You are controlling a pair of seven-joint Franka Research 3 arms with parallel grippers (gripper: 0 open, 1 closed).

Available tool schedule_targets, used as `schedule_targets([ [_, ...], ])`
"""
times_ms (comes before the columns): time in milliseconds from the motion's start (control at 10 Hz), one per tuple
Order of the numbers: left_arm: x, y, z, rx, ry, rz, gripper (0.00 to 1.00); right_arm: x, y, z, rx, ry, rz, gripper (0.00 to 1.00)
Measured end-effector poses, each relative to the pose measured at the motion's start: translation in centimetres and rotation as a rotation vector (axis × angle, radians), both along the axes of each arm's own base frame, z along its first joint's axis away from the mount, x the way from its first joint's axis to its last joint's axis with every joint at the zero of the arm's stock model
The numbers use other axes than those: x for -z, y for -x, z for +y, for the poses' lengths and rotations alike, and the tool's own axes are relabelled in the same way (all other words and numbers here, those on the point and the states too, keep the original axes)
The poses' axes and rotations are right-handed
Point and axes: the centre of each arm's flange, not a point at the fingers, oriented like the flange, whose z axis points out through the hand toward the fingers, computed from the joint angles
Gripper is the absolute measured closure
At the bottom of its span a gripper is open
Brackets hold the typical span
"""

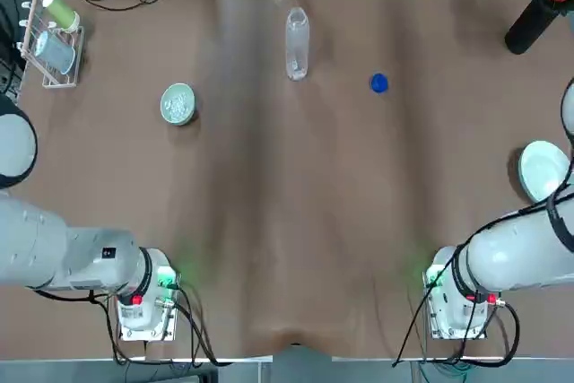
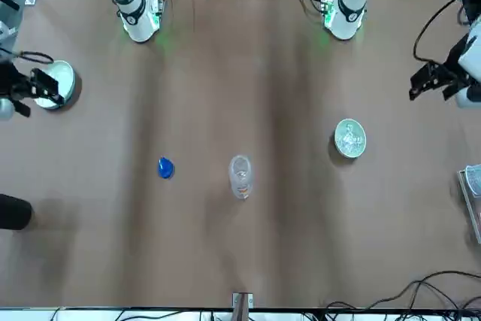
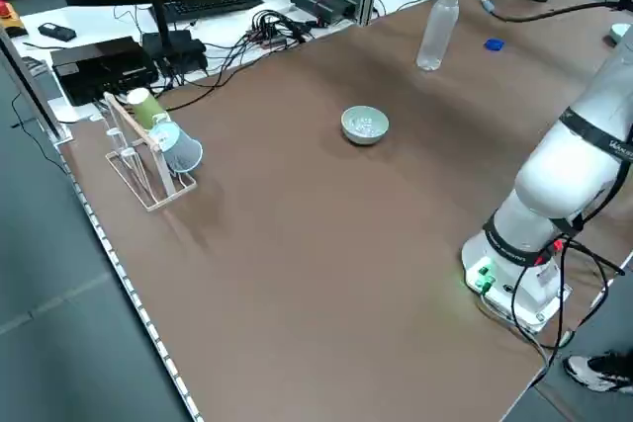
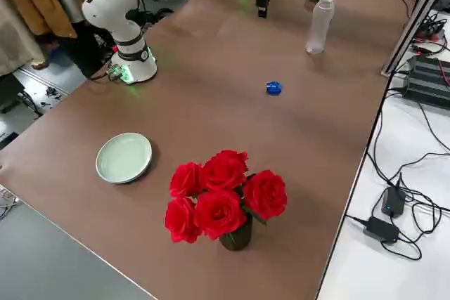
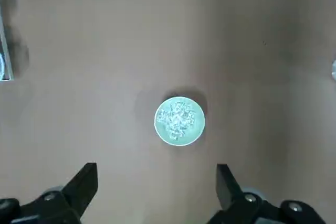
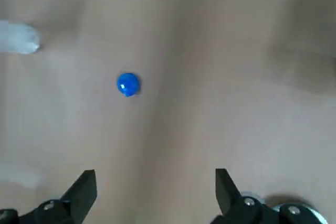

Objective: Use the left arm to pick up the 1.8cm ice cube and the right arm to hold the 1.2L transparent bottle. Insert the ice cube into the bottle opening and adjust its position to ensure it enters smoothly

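Observation:
The transparent bottle point(image 1: 297, 42) point(image 2: 240, 177) point(image 4: 319, 26) stands upright and uncapped at the far middle of the table. Several whitish ice cubes point(image 5: 179, 118) lie in a pale green bowl point(image 1: 178, 103) point(image 3: 365, 125) to its left. My left gripper point(image 5: 156, 174) point(image 2: 432, 80) hovers open and empty, high above the table on the near side of the bowl. My right gripper point(image 6: 155, 174) point(image 2: 34, 88) is also open and empty, raised over the table's right side, well away from the bottle point(image 6: 18, 39).
A small blue cap point(image 1: 378, 83) point(image 6: 128, 84) lies right of the bottle. A pale green plate point(image 1: 543, 168) sits at the right edge. A vase of red roses point(image 4: 225, 198) stands at the far right corner, a cup rack point(image 1: 54, 42) at the far left.

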Motion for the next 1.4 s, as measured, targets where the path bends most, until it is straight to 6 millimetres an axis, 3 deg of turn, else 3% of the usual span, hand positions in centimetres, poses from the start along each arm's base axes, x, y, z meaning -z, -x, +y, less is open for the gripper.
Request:
schedule_targets([
  [300, 6.9, 0.1, -0.7, 0.011, -0.002, 0.042, 0.0, 5.4, -3.5, 1.3, -0.181, -0.148, -0.029, 0.0],
  [600, 14.8, 1.1, -3.1, 0.053, -0.005, 0.083, 0.01, 9.9, -5.6, 2.9, -0.294, -0.324, -0.091, 0.0],
  [1100, 26.4, 2.9, -3.1, 0.053, 0.0, 0.098, 0.01, 24.0, -8.3, 1.9, -0.552, -0.678, -0.304, 0.0],
  [1400, 30.1, 2.7, -3.1, 0.052, 0.006, 0.111, 0.02, 33.4, -9.0, 4.4, -0.71, -0.883, -0.505, 0.0],
])
